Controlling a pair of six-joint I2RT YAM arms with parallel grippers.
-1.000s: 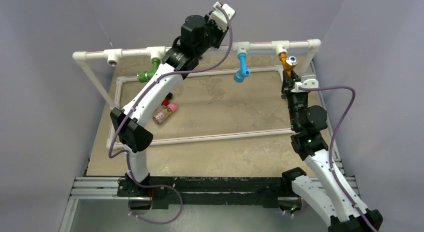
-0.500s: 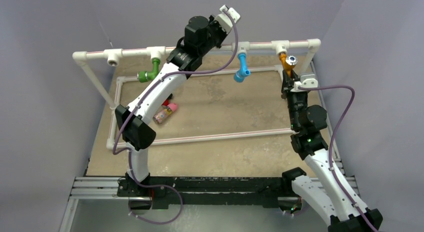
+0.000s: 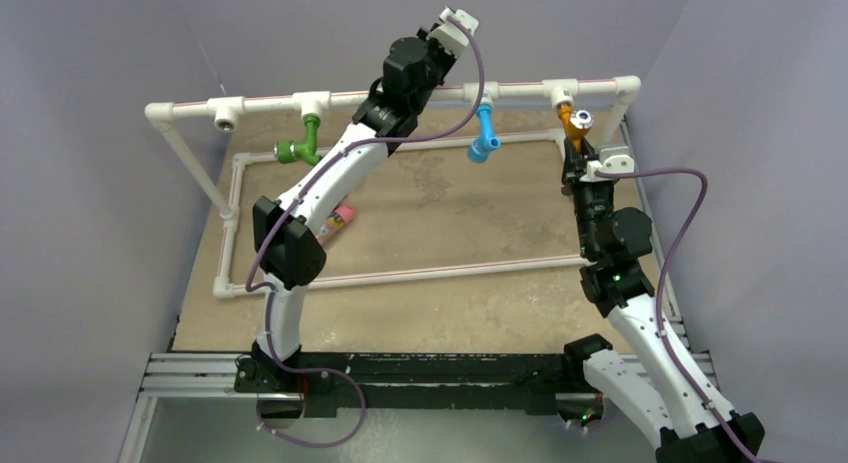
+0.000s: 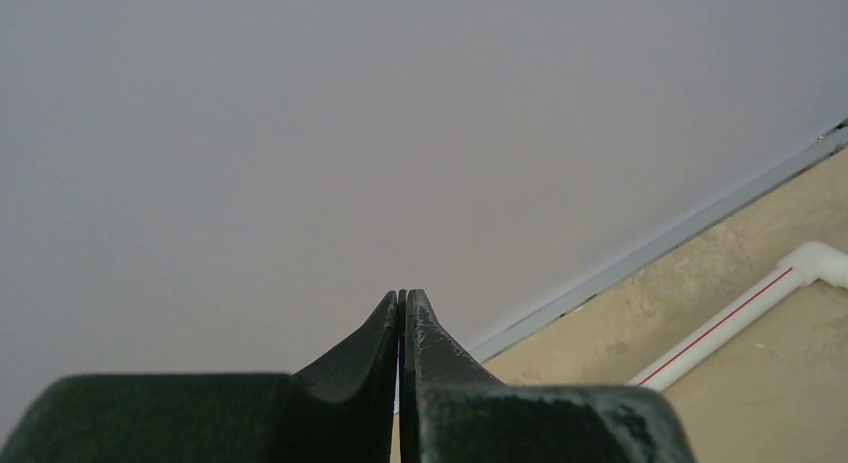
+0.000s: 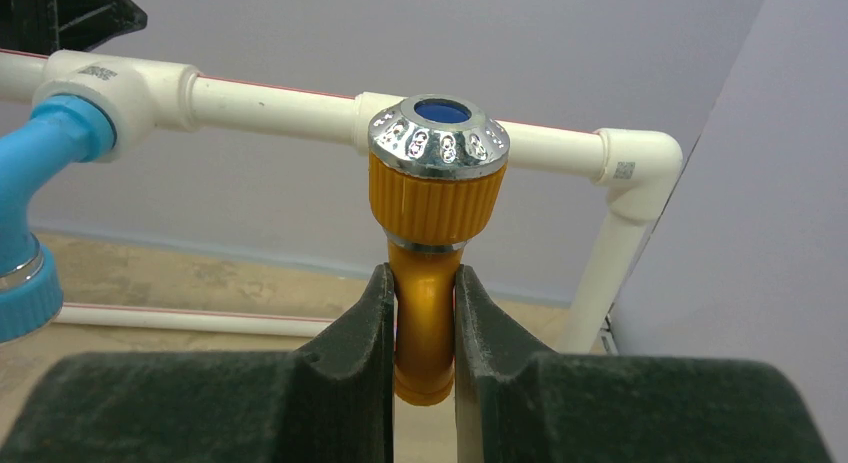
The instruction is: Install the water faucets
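The orange faucet hangs from a tee on the white pipe rail, with its chrome-ringed end toward the camera. My right gripper is shut on its orange neck; in the top view they are at the rail's right end. The blue faucet hangs from the middle tee, also seen in the right wrist view. The green faucet hangs further left. My left gripper is shut and empty, raised above the rail and pointing at the back wall. Its wrist is just left of the blue faucet.
An open tee socket sits at the rail's left end. A pink object lies on the table, partly behind the left arm. A low white pipe frame borders the table top. Walls stand close on three sides.
My left arm has shifted a little and turned its gripper slightly, staying near the blue faucet. My right gripper and the orange faucet have not moved.
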